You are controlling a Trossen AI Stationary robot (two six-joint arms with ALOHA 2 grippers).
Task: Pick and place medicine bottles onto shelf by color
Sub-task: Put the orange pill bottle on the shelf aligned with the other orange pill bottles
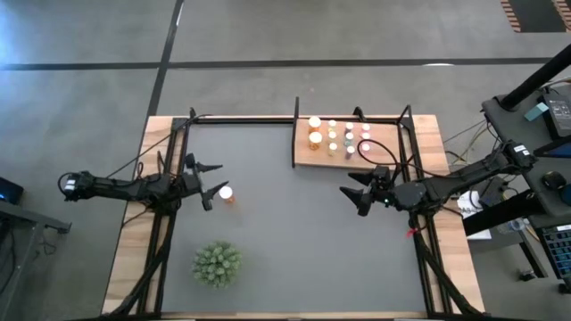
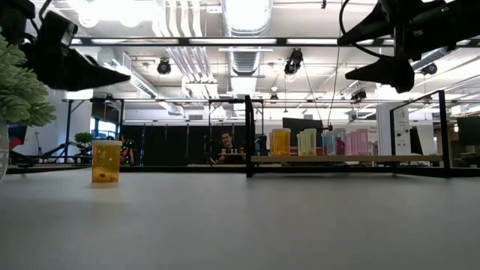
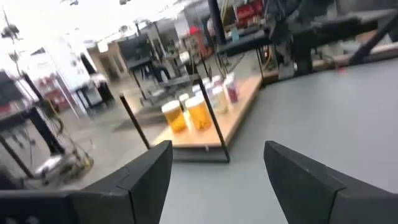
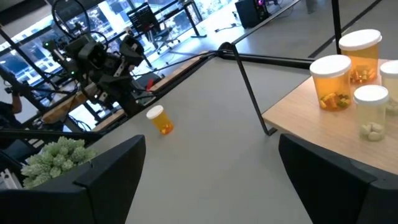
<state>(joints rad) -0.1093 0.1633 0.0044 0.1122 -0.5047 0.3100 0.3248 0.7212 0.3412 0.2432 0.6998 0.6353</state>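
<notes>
One orange medicine bottle (image 1: 226, 193) with a white cap stands upright on its base on the dark mat (image 1: 294, 250); it also shows in the low view (image 2: 106, 162) and the right wrist view (image 4: 160, 119). My left gripper (image 1: 211, 185) hovers open just left of it and above it, with nothing between its fingers (image 3: 146, 171). Several more medicine bottles (image 1: 337, 135) stand on the light-wood shelf (image 1: 308, 159) at the far right. My right gripper (image 1: 352, 198) is open in the air, near-side of the shelf, with nothing between its fingers.
A green spiky plant (image 1: 216, 264) stands on the mat near the front left. Thin black frame posts (image 1: 295, 134) rise at the shelf's corners and along the table's edges. Open mat lies between the two grippers.
</notes>
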